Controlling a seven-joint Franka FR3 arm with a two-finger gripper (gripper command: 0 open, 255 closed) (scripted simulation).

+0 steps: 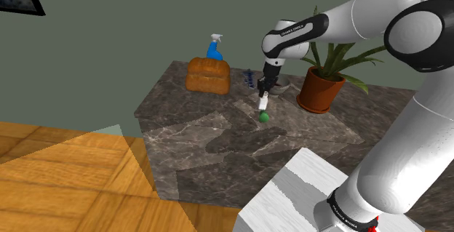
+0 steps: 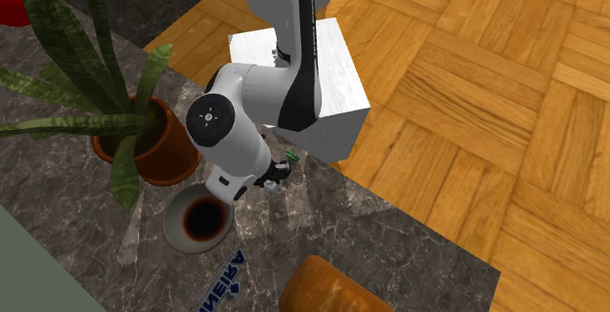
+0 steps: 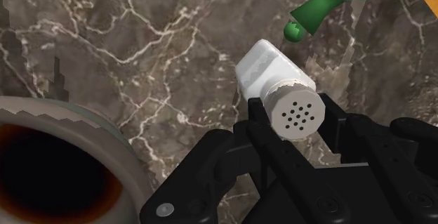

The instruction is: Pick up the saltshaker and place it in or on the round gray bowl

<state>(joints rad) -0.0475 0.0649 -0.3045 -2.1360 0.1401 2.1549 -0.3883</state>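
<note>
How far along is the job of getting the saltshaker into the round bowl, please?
Done: the white saltshaker with its perforated cap is clasped between the fingers of the black tool and appears lifted off the dark marble counter. In hand: carrying it; the round gray bowl with a dark inside lies beside the tool, not beneath it. Left: move over the bowl, lower and release.

The tool (image 3: 295, 119) clasps the white saltshaker (image 3: 270, 69) near the bowl (image 3: 64, 110).
</note>
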